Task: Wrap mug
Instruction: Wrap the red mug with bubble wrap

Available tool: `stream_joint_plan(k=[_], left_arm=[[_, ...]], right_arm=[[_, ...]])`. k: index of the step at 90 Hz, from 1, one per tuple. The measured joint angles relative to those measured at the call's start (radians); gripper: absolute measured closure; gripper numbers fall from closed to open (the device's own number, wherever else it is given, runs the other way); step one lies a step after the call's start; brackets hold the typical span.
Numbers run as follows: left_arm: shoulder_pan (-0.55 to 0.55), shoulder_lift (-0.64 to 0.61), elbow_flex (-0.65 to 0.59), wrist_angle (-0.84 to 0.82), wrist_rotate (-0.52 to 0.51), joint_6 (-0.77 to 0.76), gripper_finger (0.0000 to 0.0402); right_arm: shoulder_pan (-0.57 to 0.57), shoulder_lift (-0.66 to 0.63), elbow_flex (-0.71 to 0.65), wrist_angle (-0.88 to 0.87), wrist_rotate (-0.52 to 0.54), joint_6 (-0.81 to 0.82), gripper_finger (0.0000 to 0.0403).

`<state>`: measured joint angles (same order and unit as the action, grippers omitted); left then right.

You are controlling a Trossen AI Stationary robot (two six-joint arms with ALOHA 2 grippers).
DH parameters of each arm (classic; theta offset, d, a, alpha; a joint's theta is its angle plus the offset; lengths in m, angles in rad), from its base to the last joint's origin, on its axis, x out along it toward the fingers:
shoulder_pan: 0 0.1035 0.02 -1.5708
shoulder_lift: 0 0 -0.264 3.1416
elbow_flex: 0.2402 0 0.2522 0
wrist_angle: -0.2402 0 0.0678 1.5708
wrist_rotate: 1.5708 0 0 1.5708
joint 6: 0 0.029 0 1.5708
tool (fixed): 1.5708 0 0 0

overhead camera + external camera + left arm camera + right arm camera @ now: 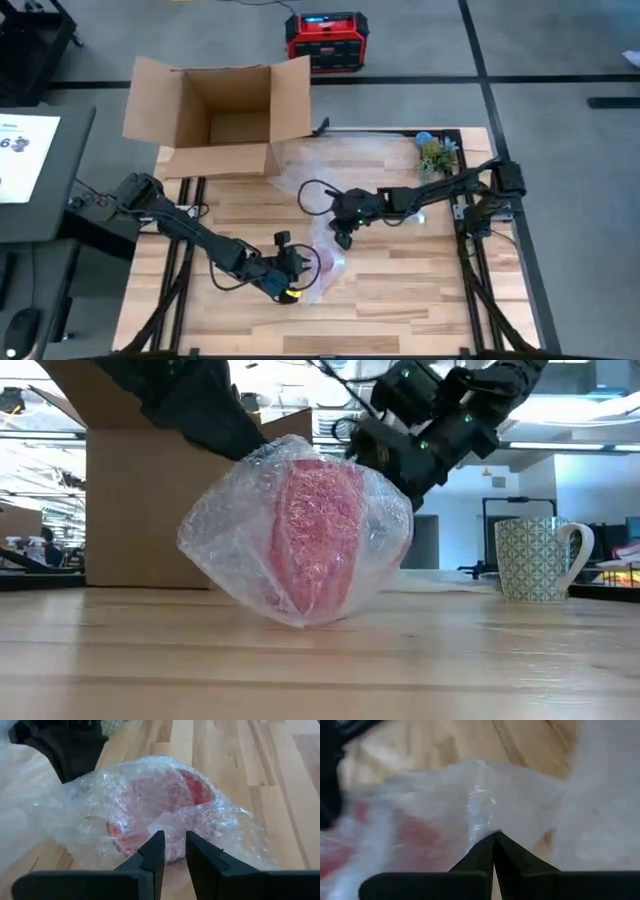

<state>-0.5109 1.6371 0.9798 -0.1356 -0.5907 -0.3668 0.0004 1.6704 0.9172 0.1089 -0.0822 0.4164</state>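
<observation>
The right gripper (493, 837) has its fingers pressed together on a fold of bubble wrap (300, 530), pinching the clear sheet at the side of the bundle that faces the cardboard box (225, 115). In the right wrist view the plastic is bunched up over the fingertips, so how much of it they hold is hard to make out.

The left gripper (173, 845) sits at the opposite side of the bundle, away from the box; its fingers stand slightly apart with wrap bulging between them, and whether they touch it cannot be told.

The red mug (165, 805) lies inside the wrap on the tabletop (400, 290), seen only as a blurred red shape; its handle and rim are not clear. From the low view the bundle hides part of the box.

A second, patterned mug (533, 560) stands upright well apart from the bundle.
</observation>
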Motion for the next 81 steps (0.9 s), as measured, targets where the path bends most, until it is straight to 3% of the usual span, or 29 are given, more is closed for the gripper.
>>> stream_joint_plan(k=[32,61,81], left_arm=[[0.007,0.001,-0.001,0.019,0.009,0.004,0.0345],[0.010,0.001,0.006,0.018,0.005,0.025,0.0345],[0.007,-0.007,0.061,0.013,0.052,0.037,0.0345]], right_arm=[[0.120,-0.077,0.047,-0.004,0.000,-0.036,0.0403],[0.189,0.031,0.096,-0.006,0.002,-0.037,0.0403],[0.220,0.155,0.298,-0.293,0.059,-0.081,0.0403]])
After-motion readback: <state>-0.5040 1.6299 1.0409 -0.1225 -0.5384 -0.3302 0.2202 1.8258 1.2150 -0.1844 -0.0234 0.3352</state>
